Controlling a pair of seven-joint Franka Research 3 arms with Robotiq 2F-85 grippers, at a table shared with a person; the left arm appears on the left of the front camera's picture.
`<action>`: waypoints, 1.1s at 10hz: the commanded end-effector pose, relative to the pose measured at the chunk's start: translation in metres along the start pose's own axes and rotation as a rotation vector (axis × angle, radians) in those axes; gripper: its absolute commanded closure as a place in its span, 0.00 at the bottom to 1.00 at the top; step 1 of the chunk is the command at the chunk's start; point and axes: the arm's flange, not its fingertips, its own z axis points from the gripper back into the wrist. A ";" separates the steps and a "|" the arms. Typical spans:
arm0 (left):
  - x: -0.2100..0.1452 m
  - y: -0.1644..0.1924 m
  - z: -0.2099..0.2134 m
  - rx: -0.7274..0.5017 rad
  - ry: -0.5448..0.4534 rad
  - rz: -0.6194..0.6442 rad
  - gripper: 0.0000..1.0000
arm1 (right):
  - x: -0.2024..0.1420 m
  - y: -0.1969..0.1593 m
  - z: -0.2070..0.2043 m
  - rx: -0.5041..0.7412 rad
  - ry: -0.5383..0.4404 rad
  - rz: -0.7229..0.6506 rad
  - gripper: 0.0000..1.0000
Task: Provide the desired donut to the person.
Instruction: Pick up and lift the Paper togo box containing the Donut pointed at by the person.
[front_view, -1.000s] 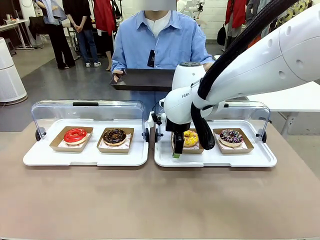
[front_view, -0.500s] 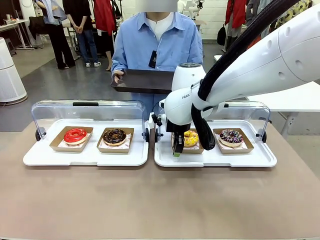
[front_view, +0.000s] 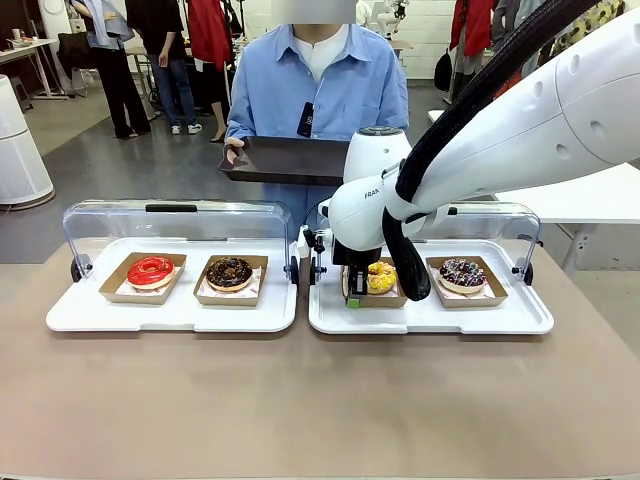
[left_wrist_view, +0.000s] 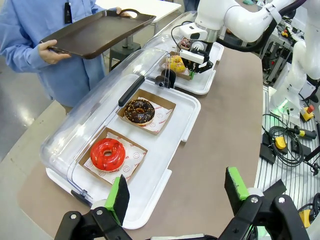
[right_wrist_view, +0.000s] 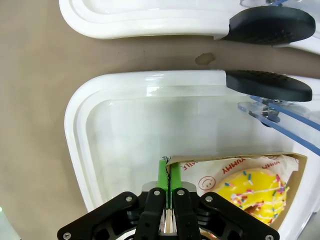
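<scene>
Yellow sprinkled donut (front_view: 381, 276) sits in cardboard tray (front_view: 388, 300), left slot of right-hand white display tray (front_view: 430, 318), clear lid raised. Right end effector (front_view: 355, 295) clamped on cardboard tray's edge, green pads pressed together over its wall. Left end effector (left_wrist_view: 177, 189) above surface (front_view: 300, 400), jaws wide apart, holding nothing. Person (front_view: 315, 90) at far side, holding dark serving tray (front_view: 285, 160). Red donut (front_view: 150, 270) and chocolate donut (front_view: 229, 272) in left display tray.
</scene>
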 end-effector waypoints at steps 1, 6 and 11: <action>0.001 0.000 0.001 -0.004 -0.019 -0.006 0.00 | -0.002 -0.001 -0.003 -0.001 0.029 0.024 1.00; 0.001 0.000 0.001 -0.004 -0.019 -0.006 0.00 | 0.017 0.035 0.057 0.093 0.091 -0.046 1.00; 0.001 0.000 0.001 -0.004 -0.019 -0.006 0.00 | 0.032 0.075 0.157 0.168 0.090 -0.122 1.00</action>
